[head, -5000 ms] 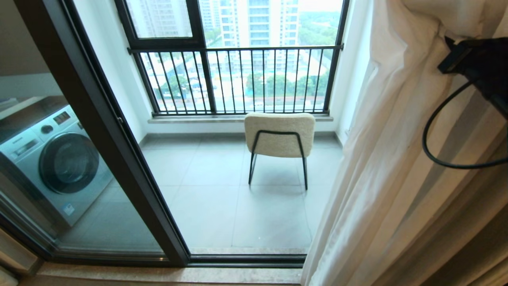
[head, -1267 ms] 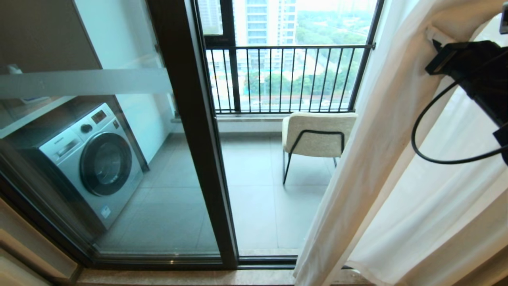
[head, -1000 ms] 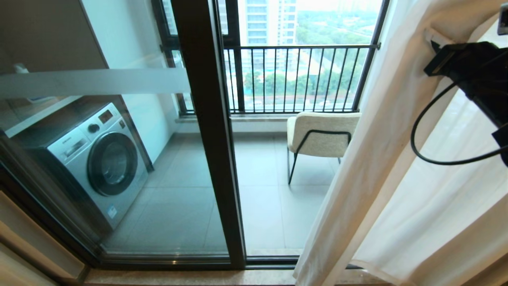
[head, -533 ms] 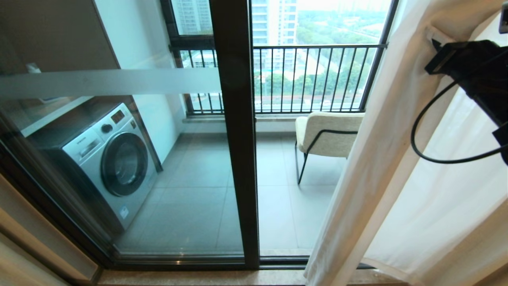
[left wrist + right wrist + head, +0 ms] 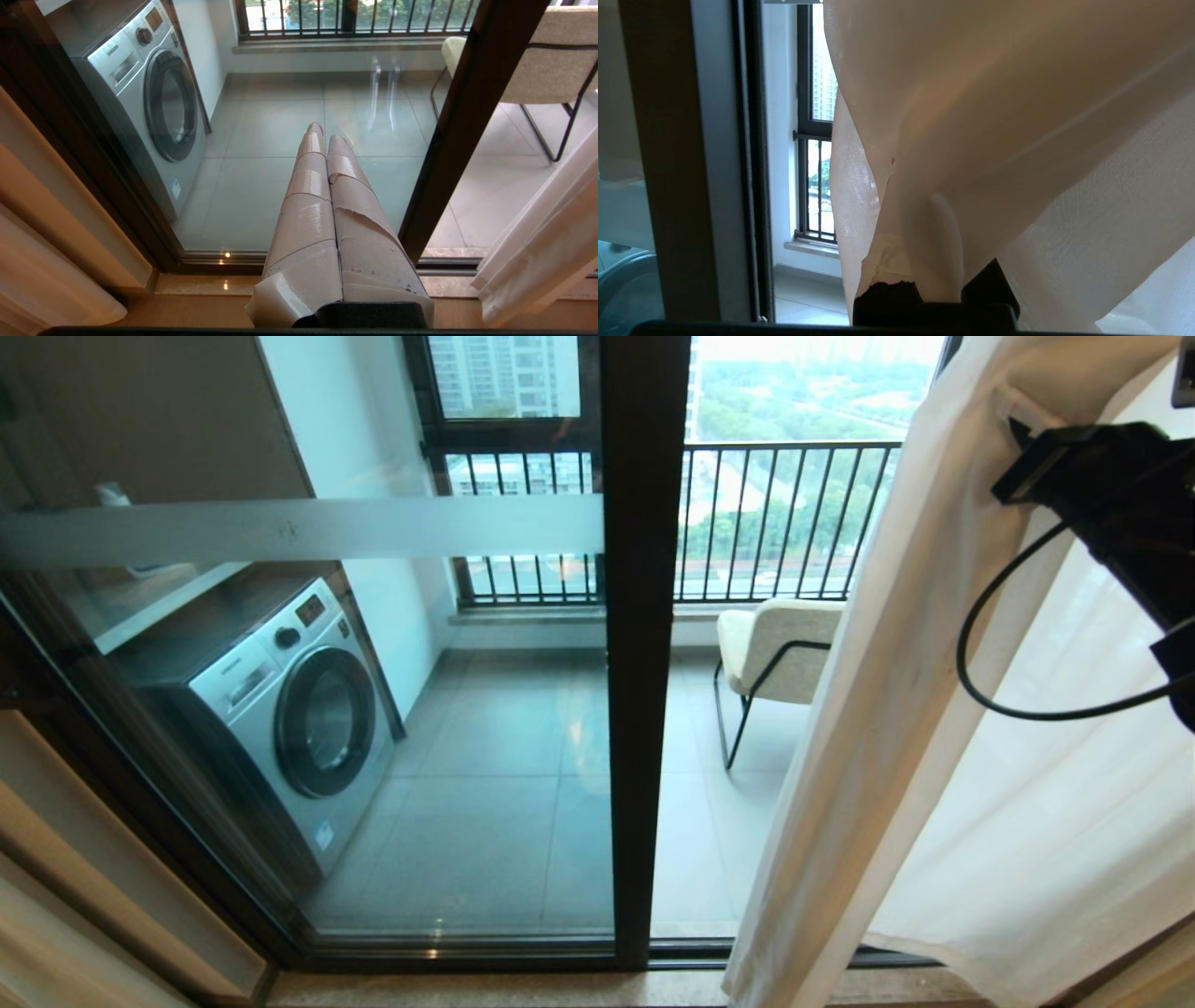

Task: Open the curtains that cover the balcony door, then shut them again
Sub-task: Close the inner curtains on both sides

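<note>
Up high, right fingers [image 5: 1013, 415] pinching curtains [image 5: 896, 728]

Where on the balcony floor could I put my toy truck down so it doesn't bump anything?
The bare grey tiles between the washing machine and the chair are free. It is crowded on the right, where the curtains hang bunched in the right pincer.
</note>
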{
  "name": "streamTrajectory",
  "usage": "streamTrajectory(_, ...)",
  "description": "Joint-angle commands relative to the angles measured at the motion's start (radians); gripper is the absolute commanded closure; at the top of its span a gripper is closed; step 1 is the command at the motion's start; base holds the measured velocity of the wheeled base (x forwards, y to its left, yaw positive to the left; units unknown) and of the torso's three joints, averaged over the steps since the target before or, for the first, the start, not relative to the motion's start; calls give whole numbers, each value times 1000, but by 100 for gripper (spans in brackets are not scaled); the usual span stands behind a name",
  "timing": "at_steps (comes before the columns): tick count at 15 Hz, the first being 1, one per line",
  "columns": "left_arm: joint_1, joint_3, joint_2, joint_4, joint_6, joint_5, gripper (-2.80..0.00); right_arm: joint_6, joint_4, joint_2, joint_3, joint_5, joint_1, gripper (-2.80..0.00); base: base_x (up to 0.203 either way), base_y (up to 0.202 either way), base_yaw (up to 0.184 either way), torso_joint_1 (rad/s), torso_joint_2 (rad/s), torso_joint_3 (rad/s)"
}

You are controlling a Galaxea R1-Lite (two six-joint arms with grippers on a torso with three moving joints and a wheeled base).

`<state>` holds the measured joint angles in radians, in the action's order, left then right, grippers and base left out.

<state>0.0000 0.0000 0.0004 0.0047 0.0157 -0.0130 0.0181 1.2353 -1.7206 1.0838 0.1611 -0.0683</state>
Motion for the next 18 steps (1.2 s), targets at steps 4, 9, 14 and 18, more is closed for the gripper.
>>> streamTrajectory(4,0,0,1,0,1,-1,0,-1,6,0,-1,2,-1,0,0,193,0,3,0,2)
streamTrajectory(9,0,0,1,0,1,-1,0,-2,6,3,-2,2,-1,0,0,191,3,3,2,2)
streamTrajectory(14,0,0,1,-2,0,0,0,-3,6,4,-2,2,-1,0,0,83,1,2,0,1)
streamTrajectory(18,0,0,1,-2,0,-1,0,-4,6,1,-1,2,-4,0,0,0,0,0,0,0)
